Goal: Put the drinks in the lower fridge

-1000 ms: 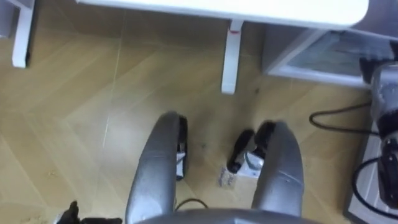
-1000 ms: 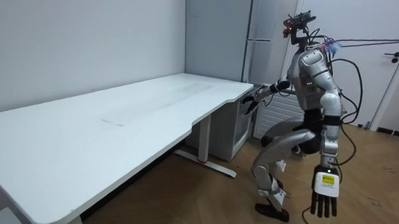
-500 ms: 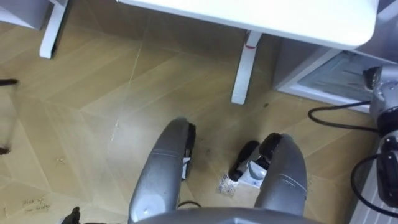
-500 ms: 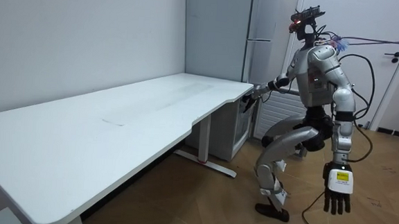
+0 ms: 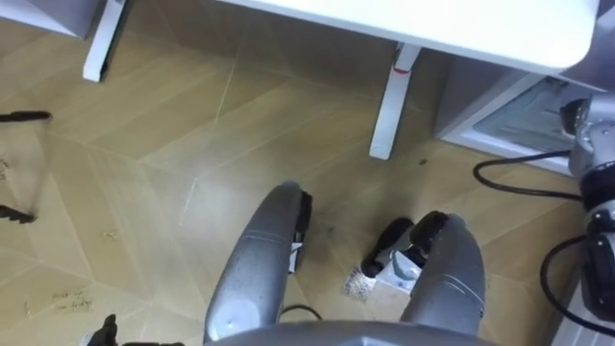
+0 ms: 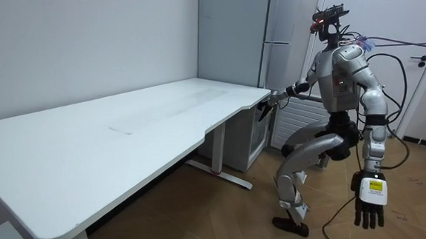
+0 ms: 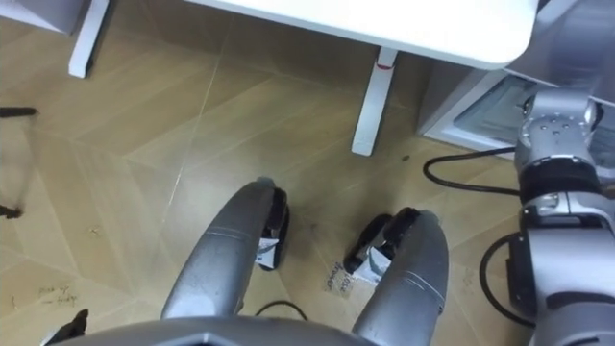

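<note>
Where the counter point(image 6: 124, 121) runs out at its far end, the lower fridge point(image 6: 260, 141) sits on the floor just beyond it, tucked close against that end. I cannot tell from here whether its door is open or closed.

Noted at the counter's end corner: the right hand point(image 6: 269, 104), reached out level above the fridge, shifted a little from where it was a second ago. It is open and holds nothing.

Trunk, just off the counter's end: up from its forward lean and now close to upright. Feet have not shifted.

Farthest from the counter, out behind the body: the left hand point(image 6: 371, 207). It has swung steadily away from the counter and hangs low, fingers point(image 6: 370, 220) straight and spread, holding nothing.

Head views slid as a whole, the counter's leg point(image 5: 392, 101) drifting across them. That is the camera's own shift as the trunk rose.

Judgement: this is posture settling, not handling. No drink is in the left hand, so loading has not begun. Getting at the fridge looks like the step in hand.
</note>
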Robot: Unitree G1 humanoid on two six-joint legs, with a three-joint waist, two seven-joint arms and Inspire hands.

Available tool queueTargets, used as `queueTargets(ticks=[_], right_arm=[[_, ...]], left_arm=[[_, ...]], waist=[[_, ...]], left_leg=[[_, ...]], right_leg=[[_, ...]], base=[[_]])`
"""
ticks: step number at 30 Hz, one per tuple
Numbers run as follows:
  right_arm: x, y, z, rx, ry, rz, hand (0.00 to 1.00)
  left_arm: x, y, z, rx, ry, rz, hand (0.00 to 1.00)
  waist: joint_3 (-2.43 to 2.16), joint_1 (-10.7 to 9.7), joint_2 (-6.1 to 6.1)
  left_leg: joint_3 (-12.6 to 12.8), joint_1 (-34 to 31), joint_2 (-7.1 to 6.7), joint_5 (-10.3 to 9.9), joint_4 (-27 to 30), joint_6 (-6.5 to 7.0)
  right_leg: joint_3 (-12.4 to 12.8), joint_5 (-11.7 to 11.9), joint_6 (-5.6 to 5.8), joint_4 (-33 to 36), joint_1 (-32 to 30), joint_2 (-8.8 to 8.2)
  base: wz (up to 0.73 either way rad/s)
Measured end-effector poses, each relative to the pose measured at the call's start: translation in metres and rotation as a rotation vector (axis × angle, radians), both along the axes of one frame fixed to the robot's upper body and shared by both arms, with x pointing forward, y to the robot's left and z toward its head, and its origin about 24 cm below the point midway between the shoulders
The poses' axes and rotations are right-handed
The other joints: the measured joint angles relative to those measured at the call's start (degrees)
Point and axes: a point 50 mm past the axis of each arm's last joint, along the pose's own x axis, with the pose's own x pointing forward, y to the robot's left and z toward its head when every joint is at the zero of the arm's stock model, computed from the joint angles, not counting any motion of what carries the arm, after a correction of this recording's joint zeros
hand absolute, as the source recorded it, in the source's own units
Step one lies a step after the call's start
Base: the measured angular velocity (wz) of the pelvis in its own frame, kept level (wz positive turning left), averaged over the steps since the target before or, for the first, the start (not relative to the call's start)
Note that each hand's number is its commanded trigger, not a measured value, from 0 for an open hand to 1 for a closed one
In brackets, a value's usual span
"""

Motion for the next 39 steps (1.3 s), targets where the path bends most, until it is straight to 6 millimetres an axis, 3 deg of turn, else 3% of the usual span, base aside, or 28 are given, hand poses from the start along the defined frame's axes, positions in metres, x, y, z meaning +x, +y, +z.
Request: queueTargets(ticks=[3, 10, 14, 17, 20, 22, 23, 26, 31, 36, 39], right_arm=[[0.0, 0.001, -0.001, 0.022, -0.027, -0.029, 0.0], [-0.003, 0.002, -0.009, 0.059, -0.09, -0.077, 0.0], [-0.012, 0.0, -0.03, 0.048, -0.083, -0.053, 0.0], [-0.021, -0.003, -0.046, 0.044, -0.091, 0.011, 0.0], [-0.035, -0.008, -0.063, -0.015, -0.044, 0.118, 0.0], [-0.048, -0.013, -0.074, -0.04, -0.003, 0.166, 0.0], [-0.058, -0.015, -0.082, -0.041, 0.028, 0.189, 0.0], [-0.083, -0.015, -0.101, -0.056, 0.132, 0.294, 0.0], [-0.116, -0.019, -0.12, -0.081, 0.254, 0.378, 0.0], [-0.159, -0.025, -0.136, -0.114, 0.404, 0.457, 0.0], [-0.18, -0.029, -0.141, -0.112, 0.46, 0.451, 0.0]], left_arm=[[0.0, -0.004, -0.001, -0.01, 0.007, -0.021, 0.0], [0.004, -0.012, -0.005, -0.034, 0.026, -0.058, 0.0], [0.012, -0.015, -0.006, -0.043, 0.018, -0.063, 0.0], [0.016, -0.014, -0.006, -0.041, 0.016, -0.059, 0.0], [0.021, -0.013, -0.006, -0.044, 0.013, -0.042, 0.0], [0.021, -0.01, -0.005, -0.04, 0.01, -0.021, 0.0], [0.02, -0.006, -0.004, -0.03, 0.01, 0.01, 0.0], [0.018, 0.0, -0.003, -0.016, 0.012, 0.064, 0.0], [0.022, 0.002, -0.002, -0.009, 0.004, 0.088, 0.0], [0.021, 0.008, 0.0, 0.006, -0.008, 0.139, 0.0], [0.015, 0.01, 0.002, 0.011, -0.015, 0.17, 0.0]], waist=[[0.07, 1.1, 0.22], [0.33, 1.1, 1.29], [0.29, 0.8, 1.45], [0.22, -0.5, 1.6], [0.29, -2.6, 0.82], [0.28, -3.0, 0.18], [0.0, -3.5, -0.94], [-0.56, -5.7, -2.41], [-1.03, -7.1, -3.44], [-2.11, -9.2, -3.86], [-2.31, -9.5, -4.11]], left_leg=[[0.0, 0.6, 0.21, 0.2, -0.9, -0.27], [0.0, 3.6, 0.29, 1.5, -4.8, -0.16], [0.5, 7.2, 0.71, 2.8, -8.8, -0.23], [0.6, 9.5, 1.88, 3.7, -11.1, -0.71], [0.7, 12.1, 1.53, 4.1, -13.6, -0.56], [1.0, 14.2, 2.13, 4.1, -15.2, -0.48], [1.5, 15.6, 2.27, 4.2, -16.4, -0.24], [1.5, 18.3, 2.57, 4.2, -18.0, -0.12], [3.3, 24.7, 3.65, 3.5, -21.1, 0.42], [4.3, 31.7, 4.76, 3.4, -25.7, 0.57], [6.1, 36.2, 5.13, 3.6, -29.0, 0.69]], right_leg=[[0.2, 0.8, -0.12, -1.2, 0.4, 0.92], [-0.1, 1.8, -0.13, -4.5, 3.1, 1.63], [-1.0, 2.6, 0.1, -7.8, 6.6, 2.07], [-2.4, 3.4, 0.25, -10.8, 9.7, 3.04], [-2.7, 3.9, 1.12, -12.8, 12.2, 3.46], [-2.9, 4.6, 1.15, -14.8, 14.3, 4.34], [-2.9, 4.8, 1.08, -15.8, 15.4, 4.57], [-3.5, 4.8, 1.72, -17.8, 18.5, 5.14], [-2.9, 5.7, 3.16, -22.1, 24.4, 7.12], [-3.1, 7.6, 4.4, -28.8, 31.6, 9.66], [-1.8, 8.6, 4.92, -31.8, 34.9, 10.7]], base=[[-0.1], [0.0], [0.03], [0.02], [0.02], [-0.1], [-0.1], [0.02], [-0.17], [-0.13], [-0.33]])
